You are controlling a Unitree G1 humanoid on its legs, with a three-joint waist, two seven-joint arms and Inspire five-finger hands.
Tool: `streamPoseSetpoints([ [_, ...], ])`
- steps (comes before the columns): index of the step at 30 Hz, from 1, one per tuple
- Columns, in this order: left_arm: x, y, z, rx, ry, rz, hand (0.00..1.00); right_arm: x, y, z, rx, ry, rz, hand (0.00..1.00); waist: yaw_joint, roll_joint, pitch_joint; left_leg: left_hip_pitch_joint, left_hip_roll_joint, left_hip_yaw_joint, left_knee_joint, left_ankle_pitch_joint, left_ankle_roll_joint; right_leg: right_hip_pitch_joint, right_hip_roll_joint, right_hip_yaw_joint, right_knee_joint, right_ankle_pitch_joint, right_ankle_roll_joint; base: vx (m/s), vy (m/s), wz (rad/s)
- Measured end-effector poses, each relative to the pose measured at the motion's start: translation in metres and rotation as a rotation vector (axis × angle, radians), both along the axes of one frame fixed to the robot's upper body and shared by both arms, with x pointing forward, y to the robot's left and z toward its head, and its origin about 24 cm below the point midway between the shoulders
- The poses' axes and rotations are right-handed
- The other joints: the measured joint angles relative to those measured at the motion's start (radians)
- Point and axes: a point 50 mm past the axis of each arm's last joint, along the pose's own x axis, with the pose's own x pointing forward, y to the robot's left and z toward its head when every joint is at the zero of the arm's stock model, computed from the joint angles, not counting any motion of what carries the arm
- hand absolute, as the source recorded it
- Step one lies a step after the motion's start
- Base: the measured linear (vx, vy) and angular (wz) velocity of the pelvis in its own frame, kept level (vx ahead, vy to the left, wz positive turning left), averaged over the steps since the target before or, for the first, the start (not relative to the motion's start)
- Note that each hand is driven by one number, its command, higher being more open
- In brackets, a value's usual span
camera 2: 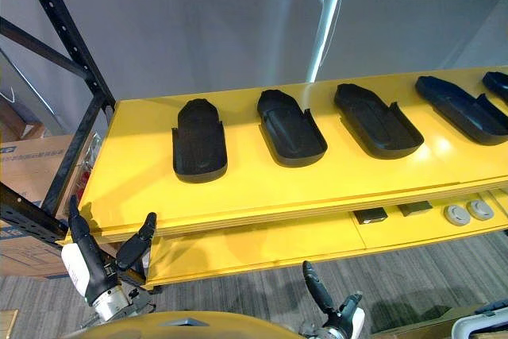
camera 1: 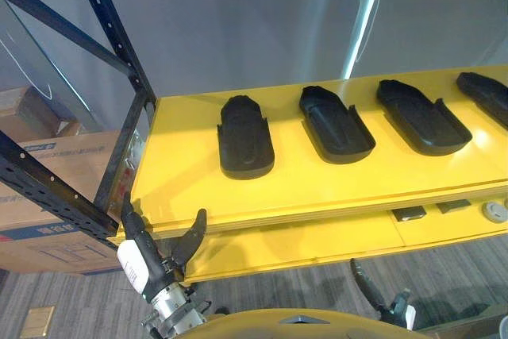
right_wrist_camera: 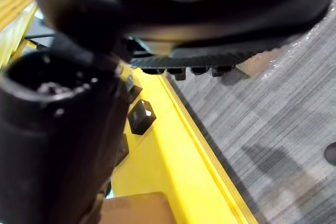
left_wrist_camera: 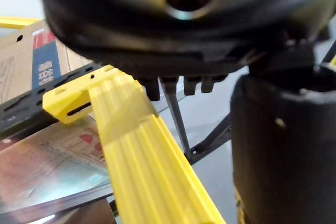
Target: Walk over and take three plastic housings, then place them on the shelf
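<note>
**Right now: housings lie on the yellow shelf, both hands empty**

You see a row of black plastic housings [camera 2: 290, 129] lying side by side, apart from one another, along the top yellow shelf board [camera 2: 143, 172]. The row runs from the left end off to the right. The board is glossy and reflects the light. Just under it, a lower yellow level [camera 2: 262, 248] carries small dark blocks [camera 2: 371, 215] and round grey discs [camera 2: 456, 213].

Your left hand [camera 1: 151, 263] sits low at the shelf's near left corner, fingers straight, thumb spread, grasping nothing. Your right hand [camera 2: 317, 291] hangs below the near edge, fingers relaxed and empty.

A black perforated rack upright [camera 1: 111, 33] frames the left end, with cardboard boxes [camera 1: 55, 164] beyond it. A grey wall [camera 2: 198, 29] and a white pole [camera 2: 325, 17] stand behind, and the floor [camera 2: 413, 275] is grey.
</note>
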Motion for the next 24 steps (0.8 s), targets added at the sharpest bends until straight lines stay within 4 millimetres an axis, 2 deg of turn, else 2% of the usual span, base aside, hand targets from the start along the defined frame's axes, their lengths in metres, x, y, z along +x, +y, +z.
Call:
streamPoseSetpoints([
  [4,0.000,0.004,0.000,-0.048,-0.005,0.027,1.00,0.003,-0.005,0.000,-0.007,-0.009,-0.032,1.00,-0.012,0.023,0.018,0.000,0.000,-0.005,0.000,0.003,0.002,0.000,0.001,-0.002,0.000,0.001,-0.001,0.00,0.000,0.00],
  [9,0.008,0.021,0.000,-0.139,-0.011,0.014,1.00,0.002,-0.008,0.000,-0.012,-0.006,-0.050,1.00,-0.012,0.035,0.025,-0.002,0.000,-0.019,0.000,0.007,0.005,0.002,0.002,-0.011,0.001,0.002,-0.001,0.01,-0.003,0.03],
  [13,0.015,0.039,0.004,-0.264,-0.015,-0.098,1.00,0.009,-0.015,0.003,-0.027,-0.027,-0.063,1.00,-0.013,0.068,0.044,-0.003,0.001,-0.029,0.000,0.013,0.003,0.004,0.006,-0.017,0.001,0.000,0.002,-0.03,-0.001,0.05],
  [15,0.018,0.050,0.006,-0.328,-0.030,-0.149,1.00,0.011,-0.017,0.004,-0.033,-0.031,-0.060,1.00,-0.013,0.076,0.048,-0.003,0.003,-0.033,0.000,0.014,0.002,0.004,0.011,-0.019,0.001,0.000,0.002,-0.01,-0.008,0.02],
  [20,0.019,0.067,0.010,-0.408,-0.071,-0.218,1.00,0.013,-0.017,0.004,-0.033,-0.035,-0.051,1.00,-0.012,0.075,0.049,-0.007,0.016,-0.028,0.000,0.015,-0.003,0.001,0.016,-0.015,0.000,0.000,0.002,0.00,-0.002,-0.01],
  [24,0.020,0.073,0.012,-0.385,-0.068,-0.219,1.00,0.012,-0.017,0.004,-0.030,-0.034,-0.050,1.00,-0.012,0.068,0.053,-0.004,0.017,-0.020,0.000,0.014,-0.003,0.000,0.017,-0.002,0.000,0.000,0.002,0.02,0.002,-0.07],
])
